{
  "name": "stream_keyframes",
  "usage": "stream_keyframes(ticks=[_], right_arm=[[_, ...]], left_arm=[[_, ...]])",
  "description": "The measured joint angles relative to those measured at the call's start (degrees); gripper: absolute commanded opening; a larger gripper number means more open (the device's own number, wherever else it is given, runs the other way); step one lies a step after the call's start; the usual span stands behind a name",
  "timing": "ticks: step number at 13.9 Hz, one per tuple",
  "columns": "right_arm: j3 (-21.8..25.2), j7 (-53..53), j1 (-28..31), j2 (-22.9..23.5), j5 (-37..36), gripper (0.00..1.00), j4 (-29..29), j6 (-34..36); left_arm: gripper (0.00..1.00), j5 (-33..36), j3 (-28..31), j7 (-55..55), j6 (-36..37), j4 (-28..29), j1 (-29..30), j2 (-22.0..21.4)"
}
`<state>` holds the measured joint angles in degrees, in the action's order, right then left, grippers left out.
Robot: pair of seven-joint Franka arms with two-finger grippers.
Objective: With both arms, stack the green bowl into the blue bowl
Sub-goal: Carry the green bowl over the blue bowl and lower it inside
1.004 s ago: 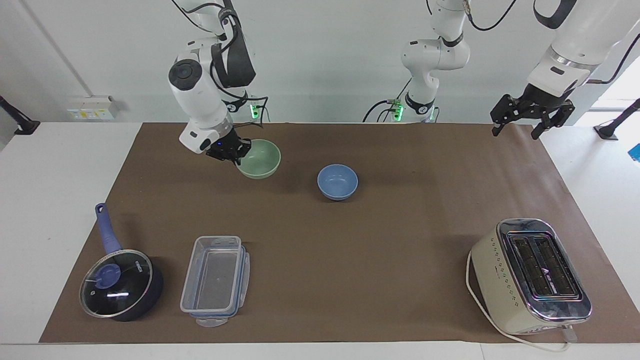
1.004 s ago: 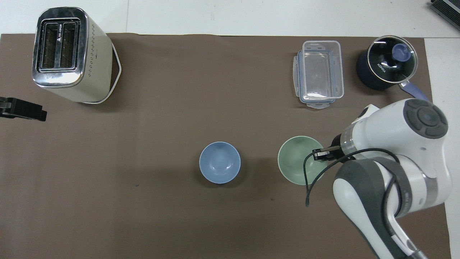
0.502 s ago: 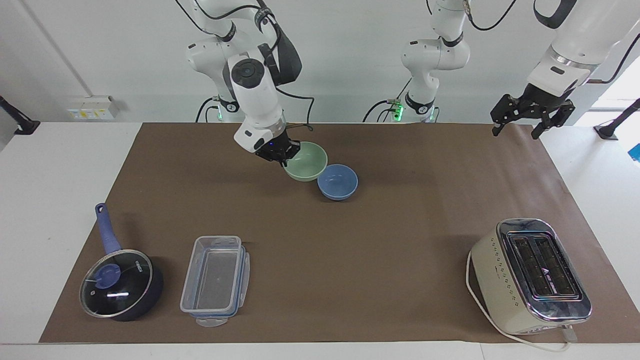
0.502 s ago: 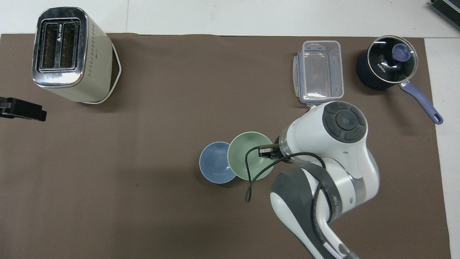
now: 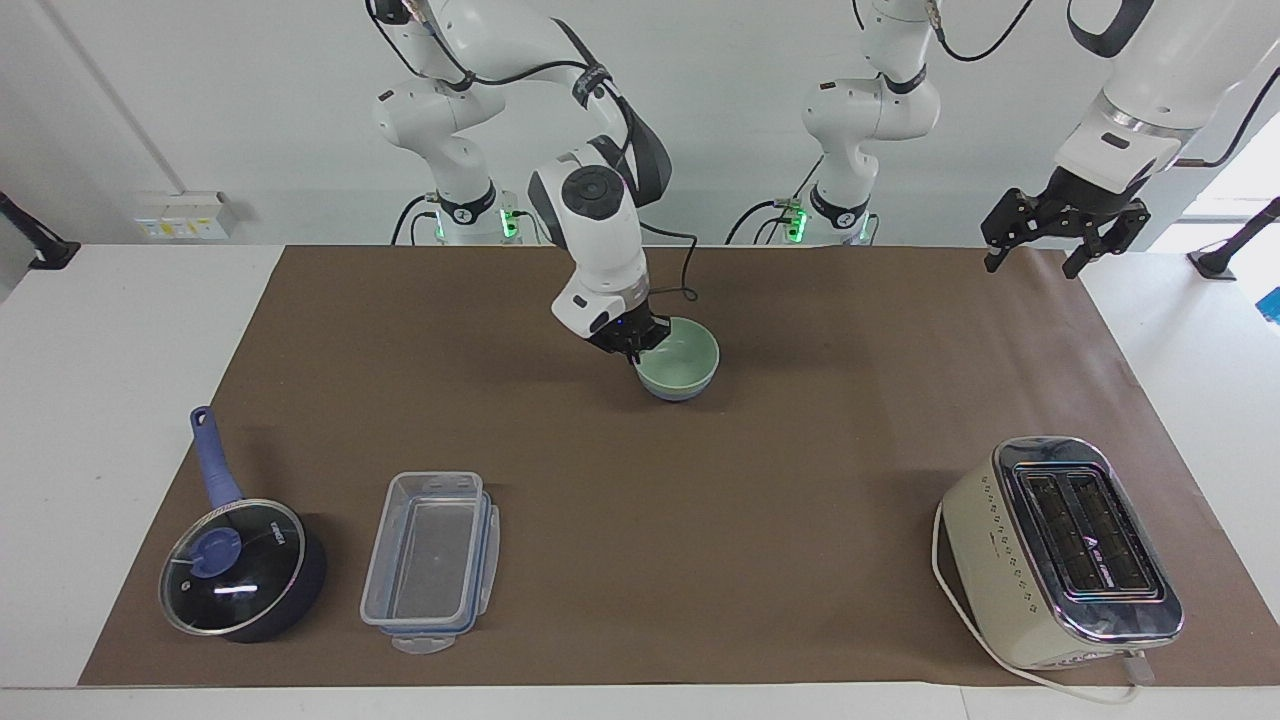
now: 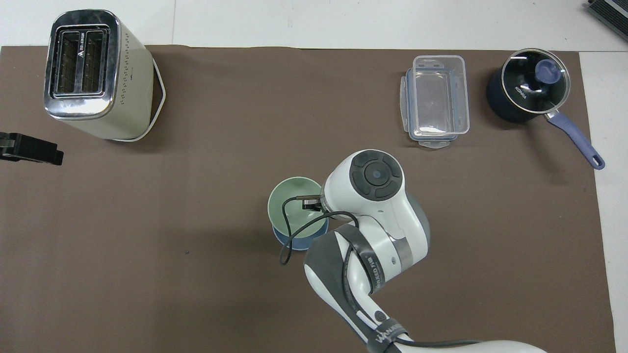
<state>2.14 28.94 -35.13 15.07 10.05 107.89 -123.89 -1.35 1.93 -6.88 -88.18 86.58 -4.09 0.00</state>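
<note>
Right gripper [image 5: 632, 346] is clamped on the green bowl [image 5: 682, 361] rim, apparently seated in the blue bowl [image 6: 297, 239]. Left gripper [image 5: 1063, 232] waits, jaws spread, empty. Releasing off-centre could tip the stack.

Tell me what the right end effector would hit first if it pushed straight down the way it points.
The right end effector grips the green bowl, so probably the blue bowl directly underneath takes the push.

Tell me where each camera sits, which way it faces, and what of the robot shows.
Facing view: high across the table, looking at both arms; right gripper holds the green bowl over the blue bowl, left gripper waits open.
Overhead view: above the robots, looking steeply down; right arm covers the table's middle.
Shared: bowls, toaster, saucepan.
</note>
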Motion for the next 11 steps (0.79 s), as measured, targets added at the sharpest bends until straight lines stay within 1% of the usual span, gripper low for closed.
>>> stream_keyframes(ticks=[2,4,8,11], right_arm=[[0.0,0.3,-0.9,1.4,0.0,0.00,0.0,-0.5],[0.0,0.3,-0.8,1.3,0.0,0.00,-0.2,-0.1],[0.2,0.3,-0.4,-1.0,0.0,0.00,-0.4,3.6],[0.2,0.3,-0.4,-2.4,0.0,0.00,1.5,3.3]], left_arm=[[1.00,0.0,0.0,0.0,0.0,0.0,0.0,0.0],[1.00,0.0,0.0,0.0,0.0,0.0,0.0,0.0],[1.00,0.0,0.0,0.0,0.0,0.0,0.0,0.0],[1.00,0.0,0.0,0.0,0.0,0.0,0.0,0.0]])
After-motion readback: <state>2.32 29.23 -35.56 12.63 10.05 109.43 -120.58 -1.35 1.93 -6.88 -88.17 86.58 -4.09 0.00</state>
